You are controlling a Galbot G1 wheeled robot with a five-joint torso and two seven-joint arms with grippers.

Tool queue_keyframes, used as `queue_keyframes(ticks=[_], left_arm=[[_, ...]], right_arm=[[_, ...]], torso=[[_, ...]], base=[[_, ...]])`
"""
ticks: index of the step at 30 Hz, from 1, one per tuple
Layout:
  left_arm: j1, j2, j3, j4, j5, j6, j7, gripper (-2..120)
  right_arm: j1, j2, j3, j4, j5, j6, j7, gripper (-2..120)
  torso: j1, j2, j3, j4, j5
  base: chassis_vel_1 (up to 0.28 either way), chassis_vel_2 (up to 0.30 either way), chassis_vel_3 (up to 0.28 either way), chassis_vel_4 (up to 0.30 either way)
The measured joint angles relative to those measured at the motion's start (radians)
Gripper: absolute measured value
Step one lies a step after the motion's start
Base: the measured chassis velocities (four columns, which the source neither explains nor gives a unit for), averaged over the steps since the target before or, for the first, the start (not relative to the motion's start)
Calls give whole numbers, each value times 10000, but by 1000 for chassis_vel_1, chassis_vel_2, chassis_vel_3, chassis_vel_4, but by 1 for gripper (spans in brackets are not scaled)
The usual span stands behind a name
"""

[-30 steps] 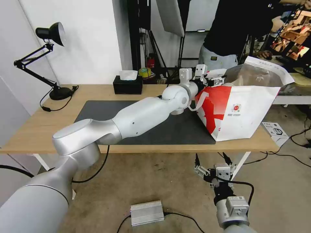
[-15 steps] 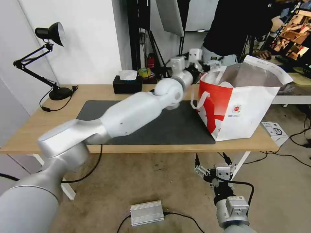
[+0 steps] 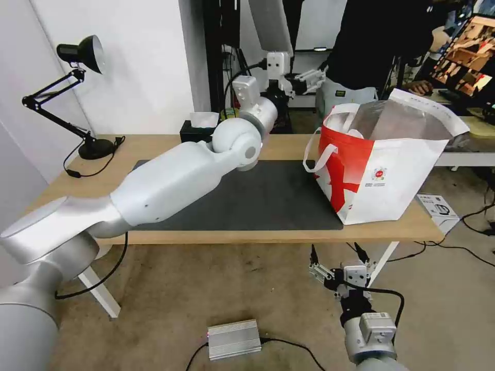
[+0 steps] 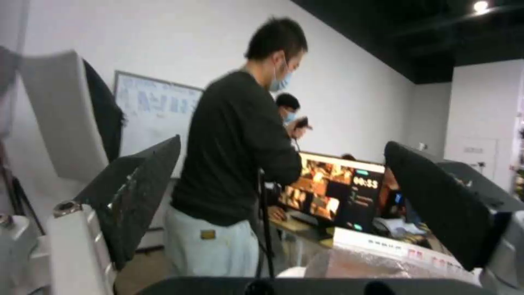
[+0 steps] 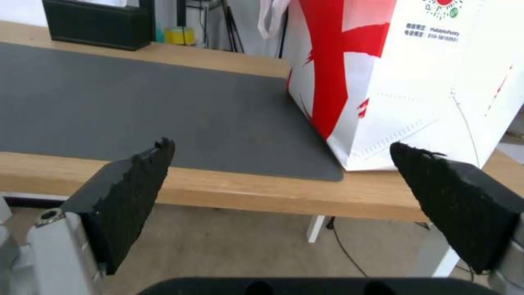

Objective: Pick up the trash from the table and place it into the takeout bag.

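Note:
The takeout bag [image 3: 381, 170], white with a red pattern and foil lining, stands open at the right end of the table [image 3: 154, 144]. My left gripper [image 3: 314, 78] hangs open and empty in the air, above and to the left of the bag's mouth. The left wrist view shows that gripper [image 4: 283, 142] with its pads wide apart over the bag's foil rim [image 4: 382, 262]. My right gripper [image 3: 335, 252] waits open below the table's front edge, facing the bag [image 5: 415, 73] between its fingers [image 5: 136, 180]. The trash is out of view; none lies on the dark mat [image 3: 278, 201].
A black tissue box [image 3: 198, 135] sits at the table's back edge, partly behind my left arm. A desk lamp [image 3: 77, 51] stands at the far left. A person stands behind the table. On the floor lie a silver box [image 3: 234, 338] and cables.
My left gripper has risen out of the bag's mouth and swung up and to the left. The bag has settled more upright. The right arm has not moved.

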Motion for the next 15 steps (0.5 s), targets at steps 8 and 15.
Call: queue_keyframes(ticks=[8,15], left_arm=[[2312,2015,-1120,-2546,890,-23,-437,100],[5064,3654,-3511,-4185,2097,61,-393,100]], right_arm=[[0,0,-1,0,0,0,0,100],[0,-1,0,0,0,0,1,100]], torso=[[0,0,0,-1,-5],[0,1,-1,-1,-1]], base=[[0,0,0,0],[0,0,0,0]])
